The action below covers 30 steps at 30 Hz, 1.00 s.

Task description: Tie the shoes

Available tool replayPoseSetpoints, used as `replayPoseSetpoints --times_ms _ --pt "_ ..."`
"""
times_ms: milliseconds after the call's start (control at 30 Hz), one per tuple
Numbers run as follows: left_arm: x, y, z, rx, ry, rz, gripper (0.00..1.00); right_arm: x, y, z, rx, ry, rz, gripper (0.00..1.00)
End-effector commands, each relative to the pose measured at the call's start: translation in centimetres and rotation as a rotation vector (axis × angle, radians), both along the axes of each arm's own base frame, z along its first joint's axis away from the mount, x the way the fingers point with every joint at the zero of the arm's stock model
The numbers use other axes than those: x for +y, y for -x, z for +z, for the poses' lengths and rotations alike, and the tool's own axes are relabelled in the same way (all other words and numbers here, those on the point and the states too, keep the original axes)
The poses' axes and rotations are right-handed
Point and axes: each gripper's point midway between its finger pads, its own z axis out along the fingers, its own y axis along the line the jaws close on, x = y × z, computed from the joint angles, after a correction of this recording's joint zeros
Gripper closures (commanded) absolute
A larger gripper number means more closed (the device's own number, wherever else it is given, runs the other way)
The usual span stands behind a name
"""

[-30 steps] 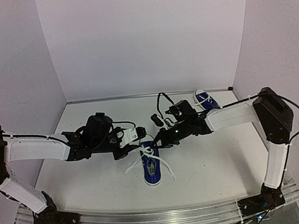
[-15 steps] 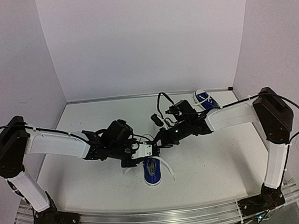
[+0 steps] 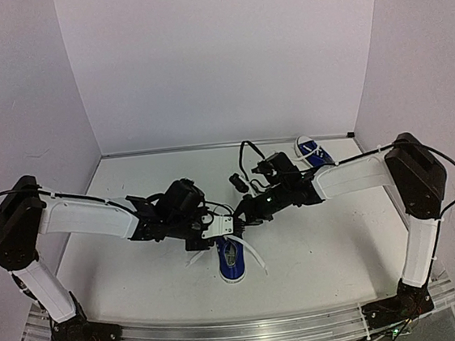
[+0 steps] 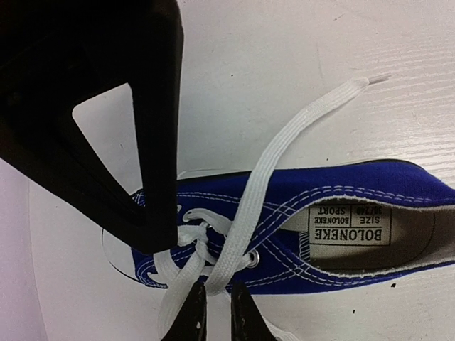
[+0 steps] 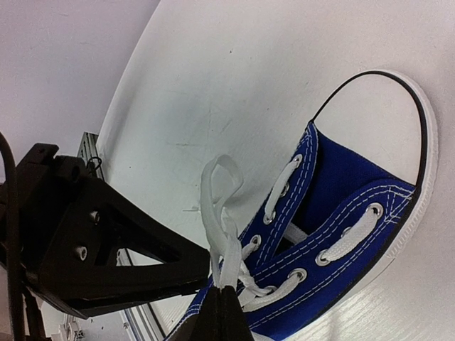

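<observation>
We see one blue shoe lying on the white table just toward six o'clock of centre, toe pointing to twelve o'clock. The second shoe sits well apart at about one o'clock, by the back edge. Both arms meet over the near shoe's laces. The right gripper reaches in from two o'clock with its fingers pressed together, pinching a lace loop that stands up above the eyelets. The left gripper comes in from nine o'clock, its fingers nearly together with a loose lace running between them. We cannot tell whether they actually squeeze it.
</observation>
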Motion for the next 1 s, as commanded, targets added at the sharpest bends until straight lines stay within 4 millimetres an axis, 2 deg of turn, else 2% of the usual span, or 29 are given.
replayPoseSetpoints --times_ms 0,200,367,667,800,967 --pt "-0.8 -0.5 1.4 -0.043 0.031 0.003 0.86 0.5 -0.4 1.6 -0.031 -0.053 0.012 1.00" --pt "-0.8 -0.7 1.7 -0.061 0.042 0.005 0.84 0.6 -0.3 1.5 -0.024 -0.053 0.016 1.00" --pt "-0.7 -1.2 0.5 -0.067 -0.006 0.014 0.84 0.6 -0.3 1.6 -0.026 -0.055 0.016 1.00" --pt "-0.9 -1.1 -0.1 -0.045 -0.021 0.004 0.93 0.6 -0.2 1.5 -0.023 -0.055 0.018 1.00" --pt "-1.1 -1.0 1.0 -0.045 0.013 0.008 1.00 0.6 -0.2 1.5 -0.024 -0.055 0.019 1.00" --pt "-1.5 -0.4 2.2 -0.027 0.069 -0.004 1.00 0.6 -0.2 1.5 -0.023 -0.056 0.018 1.00"
